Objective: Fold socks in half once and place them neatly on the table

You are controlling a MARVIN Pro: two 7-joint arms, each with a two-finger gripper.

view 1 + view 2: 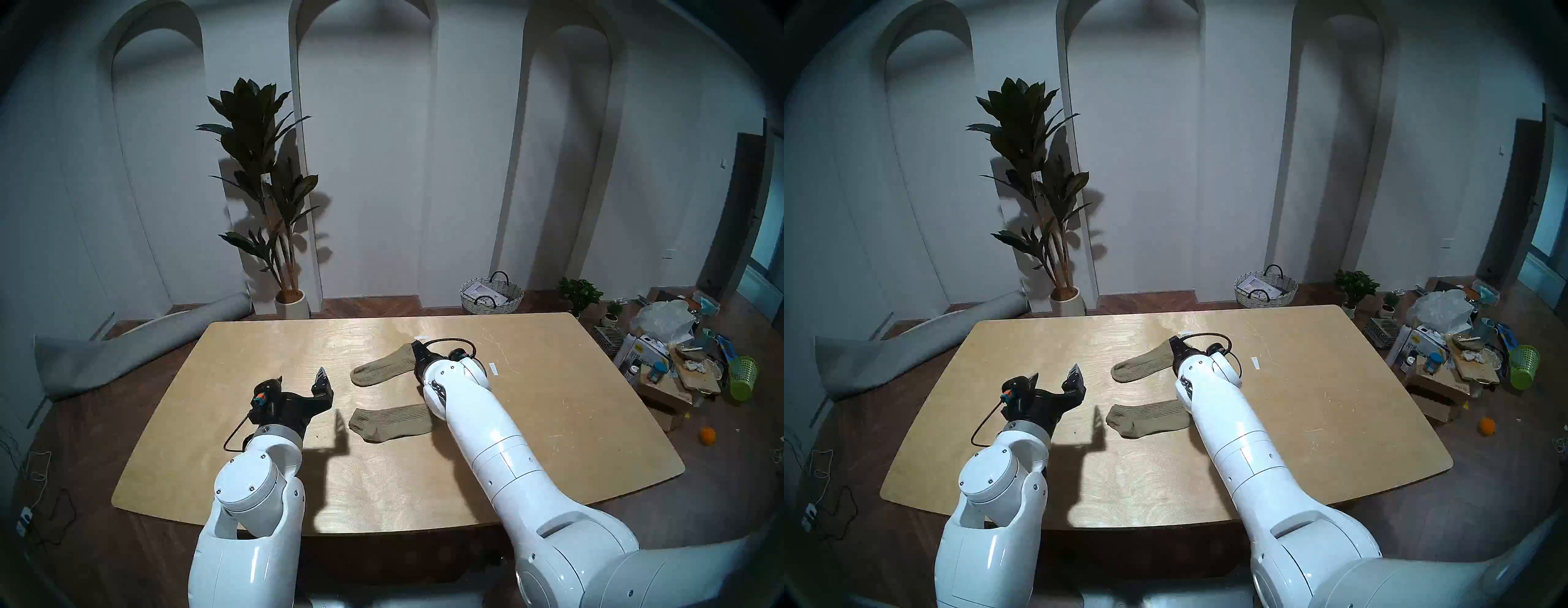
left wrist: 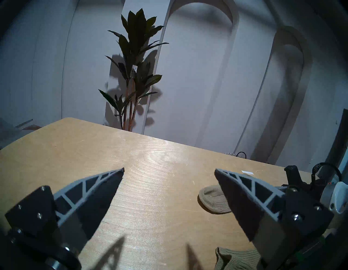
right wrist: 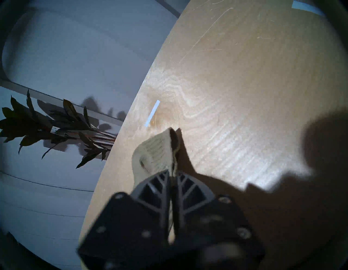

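The right end effector is clamped on the cuff end of the far sock, its two fingers pressed together with the olive knit pinched between them; that end is raised off the counter while the toe end lies flat. The left end effector hangs above the counter with its fingers spread wide and nothing between them.

Taking the far sock as the landmark: the near sock lies flat just in front of it, toward the robot, its right end hidden under the right arm. The left end effector is to the sock's left, clear of both socks. One white tape strip sits on the counter to its right, another just beyond its raised cuff.

Further beyond the sock, on the floor past the counter's far edge, stands a woven basket with papers inside. A tall potted plant stands behind and to the left, against a pale wall with arched recesses. Far right is a heap of boxes and clutter with a green mesh bin.
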